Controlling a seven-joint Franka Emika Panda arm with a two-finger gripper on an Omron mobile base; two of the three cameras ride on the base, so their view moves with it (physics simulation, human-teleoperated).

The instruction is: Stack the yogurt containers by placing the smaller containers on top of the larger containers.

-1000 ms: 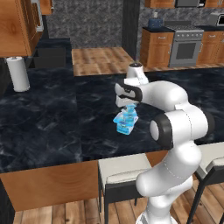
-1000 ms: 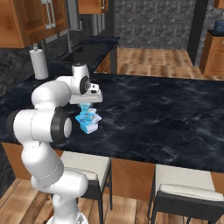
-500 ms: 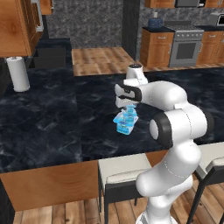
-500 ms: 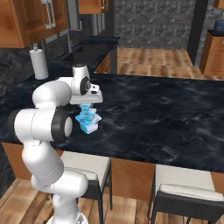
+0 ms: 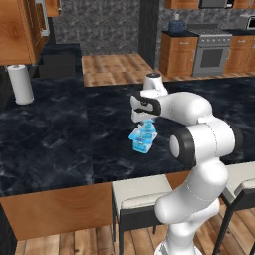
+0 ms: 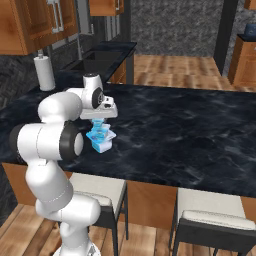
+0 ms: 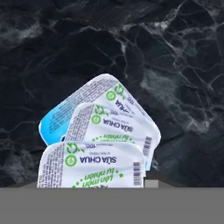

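Three light-blue yogurt containers with white printed lids sit in one pile on the black marble counter. From the hand view, the widest tub lies at the bottom, the medium tub rests on it, and the tiny tub is on top, closest to the camera. The pile looks slightly fanned, not squared up. My gripper points straight down over the pile, and the top tub reaches up between its fingers. The gripper hides part of the tiny tub's lid in the hand view.
A white paper towel roll stands at the far left of the counter. Padded stools are tucked under the counter's near edge. Bare marble surrounds the pile.
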